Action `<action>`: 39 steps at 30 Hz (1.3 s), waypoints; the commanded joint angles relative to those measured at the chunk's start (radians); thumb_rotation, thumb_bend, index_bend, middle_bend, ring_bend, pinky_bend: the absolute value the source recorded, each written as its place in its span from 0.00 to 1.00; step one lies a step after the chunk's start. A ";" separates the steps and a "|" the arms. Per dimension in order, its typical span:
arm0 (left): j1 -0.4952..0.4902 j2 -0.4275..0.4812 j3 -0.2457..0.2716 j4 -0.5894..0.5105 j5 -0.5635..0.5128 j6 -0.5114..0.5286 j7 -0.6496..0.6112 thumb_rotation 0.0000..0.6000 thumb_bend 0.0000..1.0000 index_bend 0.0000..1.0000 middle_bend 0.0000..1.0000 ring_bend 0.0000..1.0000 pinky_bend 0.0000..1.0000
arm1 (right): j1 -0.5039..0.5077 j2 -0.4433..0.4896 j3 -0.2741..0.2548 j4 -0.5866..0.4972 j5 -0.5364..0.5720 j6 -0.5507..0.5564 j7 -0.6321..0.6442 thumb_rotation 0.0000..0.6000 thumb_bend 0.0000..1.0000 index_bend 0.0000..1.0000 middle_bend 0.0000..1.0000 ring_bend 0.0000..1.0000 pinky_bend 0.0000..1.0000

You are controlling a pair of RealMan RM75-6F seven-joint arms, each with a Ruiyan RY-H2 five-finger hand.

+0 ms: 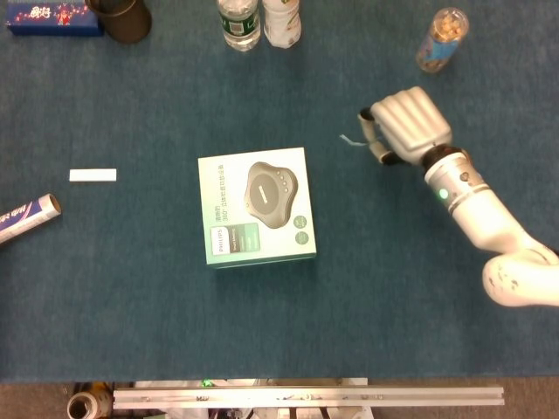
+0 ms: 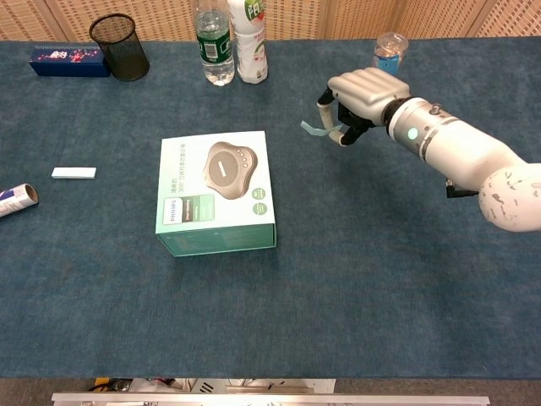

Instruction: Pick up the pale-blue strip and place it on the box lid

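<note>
My right hand (image 1: 403, 124) (image 2: 359, 100) hangs above the blue table, to the right of the box, and pinches the pale-blue strip (image 1: 354, 140) (image 2: 314, 128), which sticks out to its left, clear of the cloth. The pale-green box lid (image 1: 256, 206) (image 2: 216, 188), printed with a grey device, lies flat at mid-table. The strip's tip is still some way right of the lid's top right corner. My left hand does not show in either view.
Two bottles (image 1: 260, 22) (image 2: 230, 41) stand at the back centre and a snack tube (image 1: 439, 37) (image 2: 385, 52) behind my right hand. A black mesh cup (image 2: 119, 46), a blue carton (image 2: 68, 61), a white bar (image 1: 93, 175) and a rolled tube (image 1: 26, 218) lie to the left.
</note>
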 commanded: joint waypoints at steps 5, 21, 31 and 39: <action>0.004 0.003 0.006 -0.012 0.010 0.008 0.009 1.00 0.27 0.13 0.29 0.24 0.13 | 0.036 0.081 0.039 -0.168 -0.064 0.025 -0.008 1.00 0.35 0.64 1.00 1.00 1.00; 0.015 -0.006 0.016 -0.010 0.012 0.010 0.004 1.00 0.27 0.13 0.29 0.24 0.13 | 0.150 0.031 -0.009 -0.226 -0.036 0.010 -0.203 1.00 0.35 0.64 1.00 1.00 1.00; 0.020 -0.005 0.016 -0.003 0.009 0.015 -0.013 1.00 0.27 0.13 0.29 0.24 0.13 | 0.209 0.010 -0.039 -0.219 -0.072 0.037 -0.328 1.00 0.35 0.64 1.00 1.00 1.00; 0.021 -0.011 0.017 0.004 0.010 0.013 -0.019 1.00 0.27 0.13 0.29 0.24 0.13 | 0.242 -0.010 -0.068 -0.201 -0.118 0.054 -0.422 1.00 0.35 0.64 1.00 1.00 1.00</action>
